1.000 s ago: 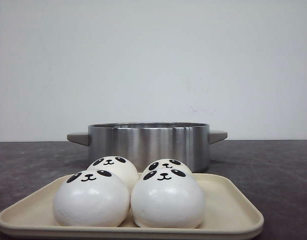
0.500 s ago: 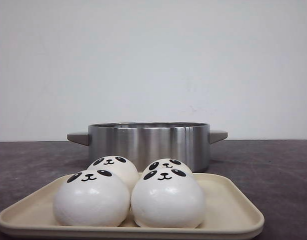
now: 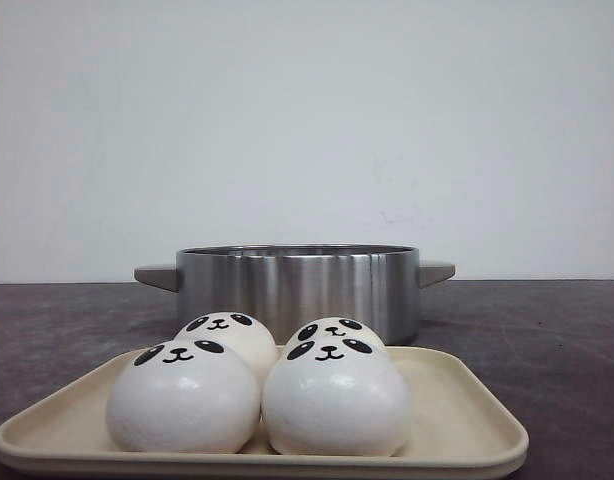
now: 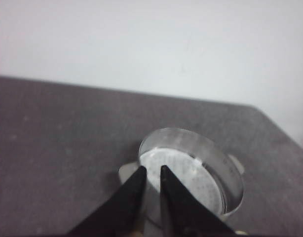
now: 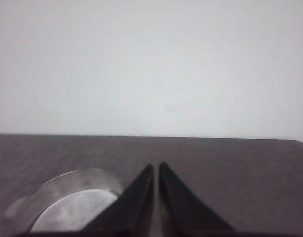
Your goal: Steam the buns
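The left gripper [image 4: 150,174] hangs above the tabletop [image 4: 57,148] with its two black fingers drawn nearly together, only a thin slit between the tips, and nothing is held between them. The right gripper [image 5: 156,170] is much the same: fingers almost touching at the tips, nothing in them. Both wrist cameras look out over the steel pot [image 3: 297,285], and neither shows the buns at all. In the left wrist view the fingertips sit over the near rim of the pot, so the left gripper looks lined up with the pot's open mouth and its pale perforated floor. In the right wrist view only part of the pot's rim and floor shows, off to one side of the fingers, so the right gripper seems to stand further from the pot's middle. The front view places the four white panda-faced buns [image 3: 335,398] on the cream tray [image 3: 457,430], which lies on the tabletop just on the camera's side of the pot, two buns in front and two behind, touching each other. So the relation that matters is this: the buns lie on the near side of the pot, toward the robot, while both grippers point past them at the pot. My guess is either arm must draw back and open wide before it can take a bun; which arm is nearer the tray I cannot tell.
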Available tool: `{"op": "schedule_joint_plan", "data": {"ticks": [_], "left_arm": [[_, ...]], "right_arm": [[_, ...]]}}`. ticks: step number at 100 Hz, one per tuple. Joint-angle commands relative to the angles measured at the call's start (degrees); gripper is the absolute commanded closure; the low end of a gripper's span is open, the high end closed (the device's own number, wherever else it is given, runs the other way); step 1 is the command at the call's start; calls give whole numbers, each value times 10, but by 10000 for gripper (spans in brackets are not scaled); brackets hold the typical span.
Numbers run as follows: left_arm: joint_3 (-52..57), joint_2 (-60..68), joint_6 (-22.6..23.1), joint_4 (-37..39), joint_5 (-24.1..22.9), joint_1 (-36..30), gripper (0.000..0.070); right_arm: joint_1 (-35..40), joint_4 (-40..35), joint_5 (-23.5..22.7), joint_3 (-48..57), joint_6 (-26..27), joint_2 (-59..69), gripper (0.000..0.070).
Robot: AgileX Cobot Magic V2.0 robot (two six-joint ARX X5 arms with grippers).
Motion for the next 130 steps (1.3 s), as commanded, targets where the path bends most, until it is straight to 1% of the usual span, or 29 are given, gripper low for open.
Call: {"op": "schedule_joint_plan", "data": {"ticks": [1,2,3,4,5,6,7,8,10,12,16,21,41,50,58,62,66,73,81,89,93,100,113,120,130], "left_arm": [[13,0,18,2,1,-3,296],[13,0,18,3,1,-4,273],[13,0,18,4,1,-4,209],[13,0,18,4,1,-5,170],[13,0,18,4,1,-5,152],[13,0,18,4,1,-5,119],[13,-1,18,4,1,-5,79],[13,-2,18,4,1,-5,56],[13,-2,18,3,1,-7,23],[13,-2,16,3,1,-8,8],[13,-4,13,-1,1,-12,10],[13,-6,13,-12,1,-15,10],[13,-7,17,-70,1,-25,11],[12,-7,17,-91,1,-33,11],[12,-6,17,-101,1,-39,11],[12,-6,17,-103,1,-42,11],[12,-6,17,-103,1,-44,11],[12,-6,17,-102,1,-48,11],[12,-7,17,-105,1,-54,11],[12,-7,17,-112,1,-60,11],[12,-7,17,-117,1,-63,11],[12,-7,17,-124,0,-71,11],[12,-7,17,-140,0,-95,17],[12,-9,17,-148,0,-107,18],[12,-9,14,-155,1,-123,18]], "right_arm": [[0,-4,-28,9,0,6,274],[0,-4,-32,9,2,6,223],[0,-5,-36,9,4,6,174],[0,-7,-42,9,7,6,130],[0,-7,-46,9,10,6,94],[0,-8,-50,9,13,6,65],[0,-9,-54,9,16,6,41],[0,-10,-58,9,19,6,24],[0,-11,-67,9,23,6,6],[0,-11,-76,9,26,6,3],[0,-9,-89,9,30,10,3],[0,-4,-95,9,39,17,3],[0,15,-94,22,47,59,3],[7,13,-94,46,43,103,3],[28,6,-87,72,41,153,4],[46,-2,-79,87,40,182,5],[70,-13,-61,103,40,212,5],[126,-39,-14,131,38,264,12],[210,-68,44,156,41,319,15],[299,-105,103,174,72,374,15],[336,-124,122,181,92,402,15],[380,-151,128,185,117,448,15],[424,-196,120,185,155,523,15],[441,-202,120,185,166,559,15],[446,-199,120,185,174,600,15]]}}
